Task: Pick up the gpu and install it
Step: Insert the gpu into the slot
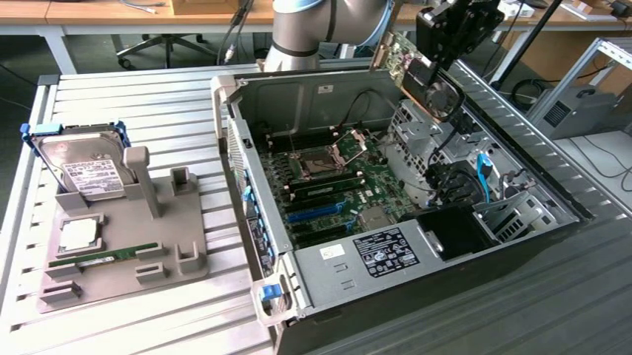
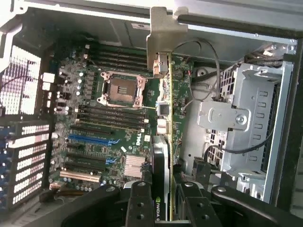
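The gpu (image 1: 434, 95) hangs tilted above the far right part of the open computer case (image 1: 296, 288), green board and dark cooler face showing. My gripper (image 1: 446, 59) is shut on it from above. In the wrist view the gpu (image 2: 163, 142) runs edge-on away from my gripper (image 2: 165, 205), clamped between the two black fingers (image 2: 139, 203). Its silver end bracket (image 2: 163, 33) points toward the case's rear wall. Below it lies the motherboard (image 2: 113, 118) with an empty CPU socket (image 2: 120, 90) and a blue expansion slot (image 2: 90, 139).
A grey fixture plate (image 1: 118, 244) on the exterior view's left holds a silver hard drive (image 1: 84, 166), a processor chip (image 1: 79, 234) and a slim green memory stick (image 1: 103, 257). Inside the case, a metal drive cage (image 2: 246, 118) and loose cables (image 2: 208, 61) flank the board.
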Action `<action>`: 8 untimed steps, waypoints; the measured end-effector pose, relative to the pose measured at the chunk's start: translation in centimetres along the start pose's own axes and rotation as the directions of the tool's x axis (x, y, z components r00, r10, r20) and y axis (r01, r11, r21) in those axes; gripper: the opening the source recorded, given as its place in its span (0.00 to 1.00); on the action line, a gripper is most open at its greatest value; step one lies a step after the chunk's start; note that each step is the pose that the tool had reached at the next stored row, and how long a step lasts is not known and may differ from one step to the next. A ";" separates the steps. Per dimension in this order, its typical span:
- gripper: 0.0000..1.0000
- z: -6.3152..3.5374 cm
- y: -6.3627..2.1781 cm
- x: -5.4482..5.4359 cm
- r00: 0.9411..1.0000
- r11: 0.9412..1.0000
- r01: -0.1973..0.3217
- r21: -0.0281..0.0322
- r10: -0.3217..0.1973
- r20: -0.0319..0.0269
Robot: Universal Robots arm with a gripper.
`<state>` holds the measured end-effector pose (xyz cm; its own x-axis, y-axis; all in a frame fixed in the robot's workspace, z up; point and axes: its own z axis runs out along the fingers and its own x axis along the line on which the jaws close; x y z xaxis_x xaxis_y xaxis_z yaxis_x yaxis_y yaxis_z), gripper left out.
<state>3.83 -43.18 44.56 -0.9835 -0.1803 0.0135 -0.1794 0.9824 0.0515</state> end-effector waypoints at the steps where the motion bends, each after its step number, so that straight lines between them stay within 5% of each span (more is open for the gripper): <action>1: 0.27 0.00 0.00 0.0 0.999 0.999 0.033 0.000 -0.033 -0.002; 4: 0.27 0.01 0.00 0.0 0.994 0.994 0.107 0.001 -0.107 -0.006; 8: 0.27 0.02 0.00 0.0 0.977 0.977 0.213 0.002 -0.213 -0.011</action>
<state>3.83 -43.18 44.54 -0.9225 -0.3857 0.0134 -0.3846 0.9217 0.0516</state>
